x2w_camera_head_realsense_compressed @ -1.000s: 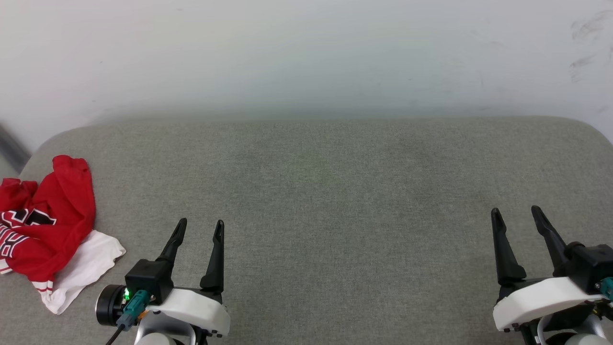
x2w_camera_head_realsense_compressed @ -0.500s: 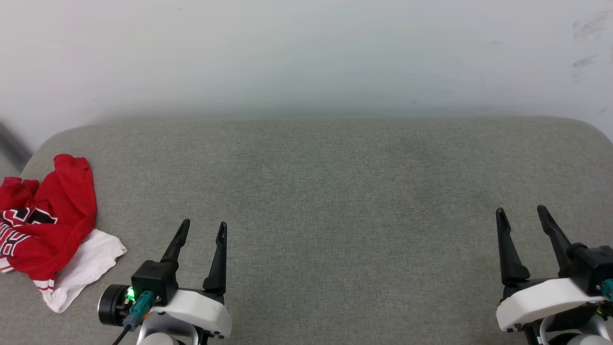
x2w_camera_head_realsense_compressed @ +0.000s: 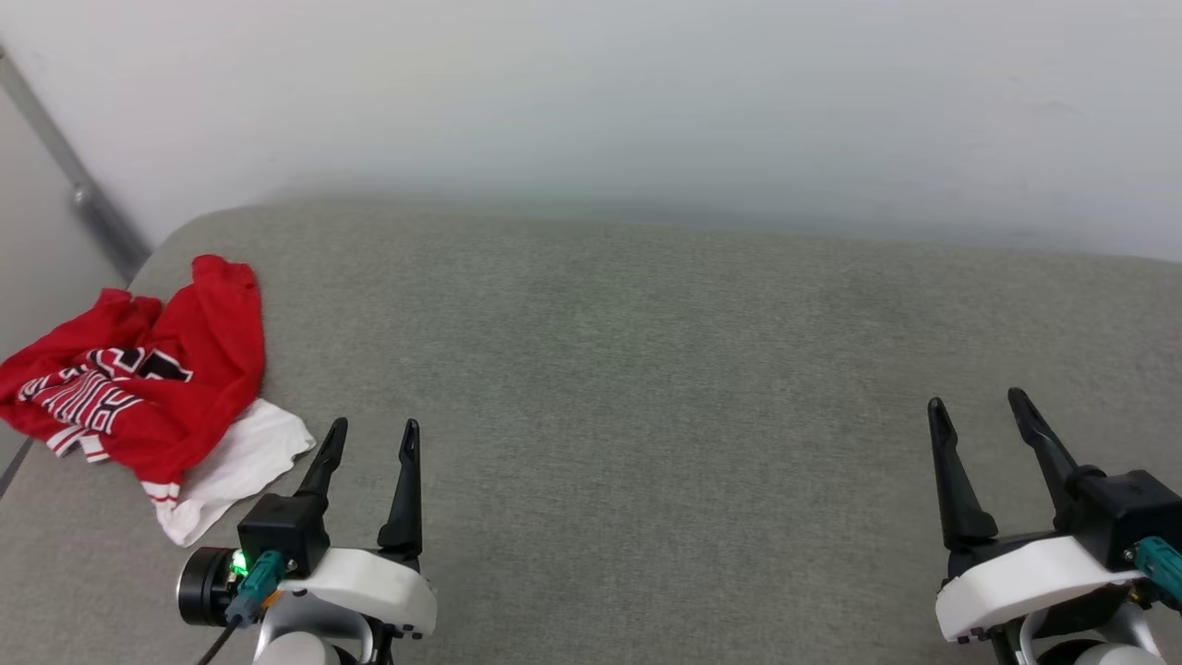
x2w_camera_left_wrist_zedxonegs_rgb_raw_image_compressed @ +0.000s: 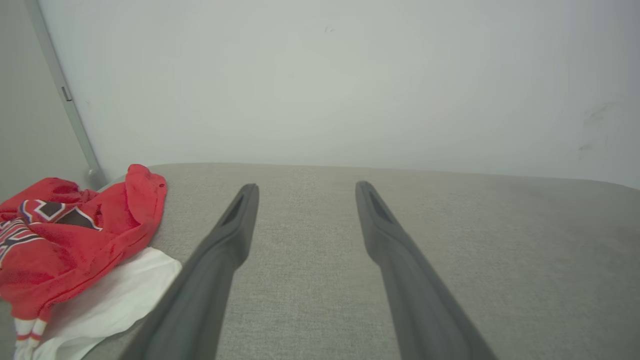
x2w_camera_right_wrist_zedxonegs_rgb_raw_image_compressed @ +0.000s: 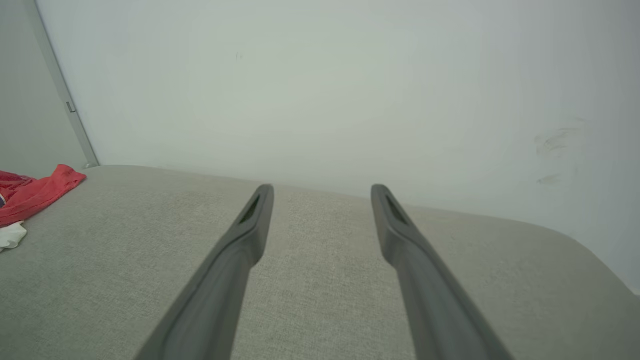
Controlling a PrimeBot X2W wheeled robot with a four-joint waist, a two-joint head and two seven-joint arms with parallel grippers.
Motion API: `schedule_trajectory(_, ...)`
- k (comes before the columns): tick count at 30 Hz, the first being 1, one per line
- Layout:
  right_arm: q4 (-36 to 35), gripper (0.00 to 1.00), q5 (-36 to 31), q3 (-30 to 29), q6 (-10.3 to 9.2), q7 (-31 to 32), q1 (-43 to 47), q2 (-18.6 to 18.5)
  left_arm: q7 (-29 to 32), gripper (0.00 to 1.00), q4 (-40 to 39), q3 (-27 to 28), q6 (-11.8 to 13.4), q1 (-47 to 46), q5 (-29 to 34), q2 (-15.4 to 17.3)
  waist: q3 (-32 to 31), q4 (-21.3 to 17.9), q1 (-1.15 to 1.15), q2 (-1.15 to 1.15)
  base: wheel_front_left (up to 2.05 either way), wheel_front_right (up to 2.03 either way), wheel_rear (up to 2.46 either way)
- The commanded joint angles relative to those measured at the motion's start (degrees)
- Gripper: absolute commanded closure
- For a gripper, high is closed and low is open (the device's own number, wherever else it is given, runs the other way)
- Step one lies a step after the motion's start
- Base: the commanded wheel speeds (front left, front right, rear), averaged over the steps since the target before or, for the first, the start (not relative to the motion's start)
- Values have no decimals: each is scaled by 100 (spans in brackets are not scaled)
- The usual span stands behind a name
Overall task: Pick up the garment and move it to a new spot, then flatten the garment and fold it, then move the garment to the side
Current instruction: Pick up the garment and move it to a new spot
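My left gripper (x2w_camera_head_realsense_compressed: 375, 425) hovers low at the near left, jaws spread wide with nothing between them, tips pointing toward the far side. My right gripper (x2w_camera_head_realsense_compressed: 976, 399) mirrors it at the near right, equally wide and empty.

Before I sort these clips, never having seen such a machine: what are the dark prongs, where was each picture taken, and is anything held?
This is a robot with two arms. One picture looks down from its head: the left hand and right hand are the pairs of dark prongs at the bottom, both open, holding nothing. The other two come from a camera on each wrist, looking along that hand's own fingers. Below is a grey padded surface against a pale wall. A crumpled red shirt with a white sleeve lies at its left end, near the left hand, untouched.
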Motion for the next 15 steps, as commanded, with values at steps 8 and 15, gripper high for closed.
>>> schedule_trajectory(8,-6,0,36,244,-3,7,-10,9,-15,0,4,145,81,-64,-12,166,18,1014,0,0,0,0,0)
schedule_trajectory(15,11,0,60,442,-2,-17,-87,9,-15,0,5,224,120,-12,-59,231,37,1647,0,0,0,0,0)
